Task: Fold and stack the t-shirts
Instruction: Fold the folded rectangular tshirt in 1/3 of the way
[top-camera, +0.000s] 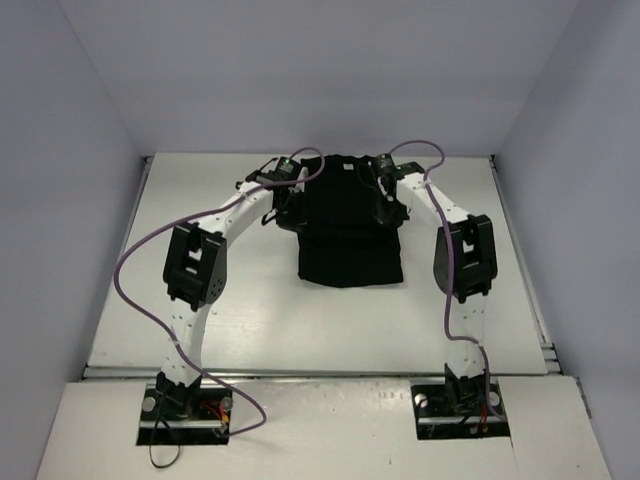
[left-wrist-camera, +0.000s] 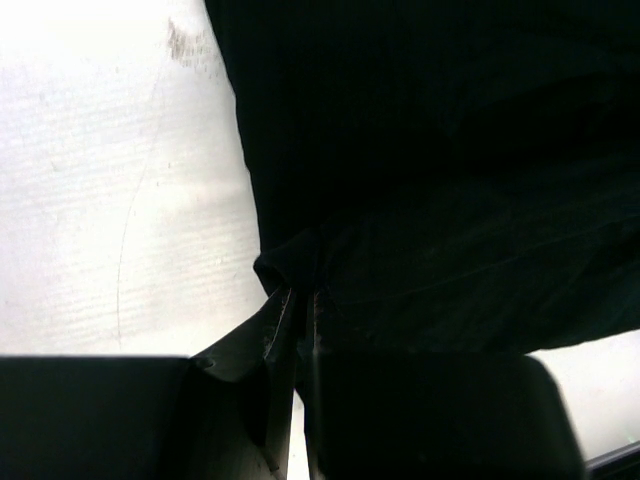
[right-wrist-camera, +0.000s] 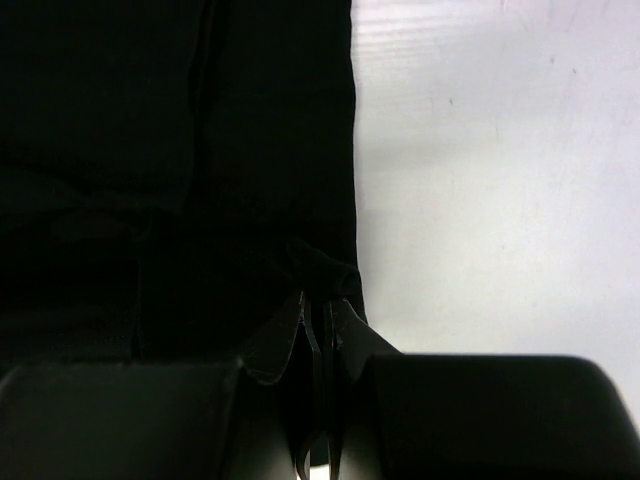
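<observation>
One black t-shirt (top-camera: 347, 225) lies on the white table toward its far side, folded into a narrow rectangle with the collar at the far end. My left gripper (top-camera: 281, 207) is at the shirt's left edge, shut on a pinch of the t-shirt (left-wrist-camera: 420, 170); the fabric bunches at the left gripper's tips (left-wrist-camera: 298, 292). On the shirt's right edge my right gripper (top-camera: 392, 210) is likewise shut on the t-shirt (right-wrist-camera: 180, 160), with cloth puckered at the right gripper's tips (right-wrist-camera: 322, 297). No print shows on the fabric.
The white table (top-camera: 250, 320) has grey walls on the left, right and back. A purple cable (top-camera: 140, 250) loops along the left arm and another cable (top-camera: 425, 150) arcs over the right arm. A faint smudge (left-wrist-camera: 185, 42) marks the table surface.
</observation>
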